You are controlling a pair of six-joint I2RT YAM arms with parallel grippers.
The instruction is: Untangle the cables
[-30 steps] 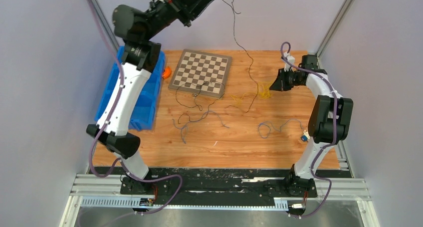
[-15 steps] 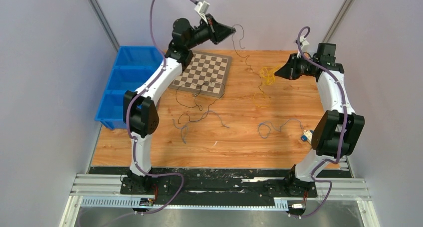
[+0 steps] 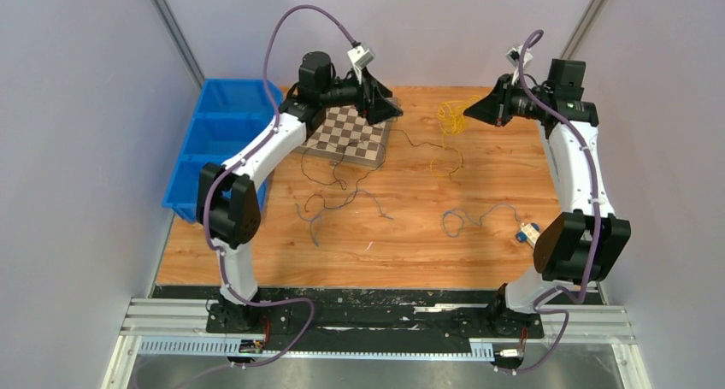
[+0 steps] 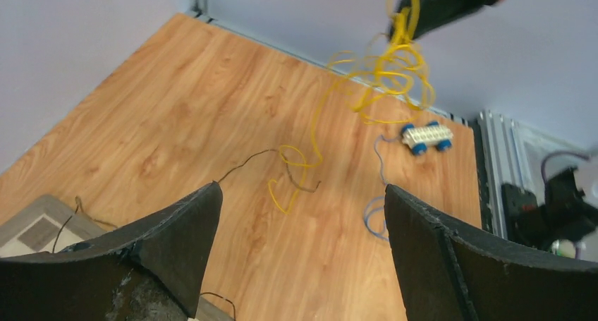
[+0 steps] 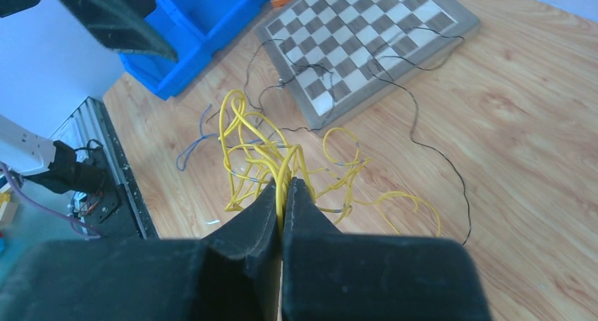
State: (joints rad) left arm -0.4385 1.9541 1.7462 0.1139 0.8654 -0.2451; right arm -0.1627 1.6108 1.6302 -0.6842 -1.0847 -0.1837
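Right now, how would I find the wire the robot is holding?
Over the far right of the wooden table, find the right gripper. The yellow cable hangs from it in loops; the others are dark or blue and lie flat.

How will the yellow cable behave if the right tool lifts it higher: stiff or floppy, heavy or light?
Probably floppy: the yellow cable hangs in loose loops below the right tool that pinches it. Likely light, being so thin. It may snag, since a dark cable crosses its lowest loop.
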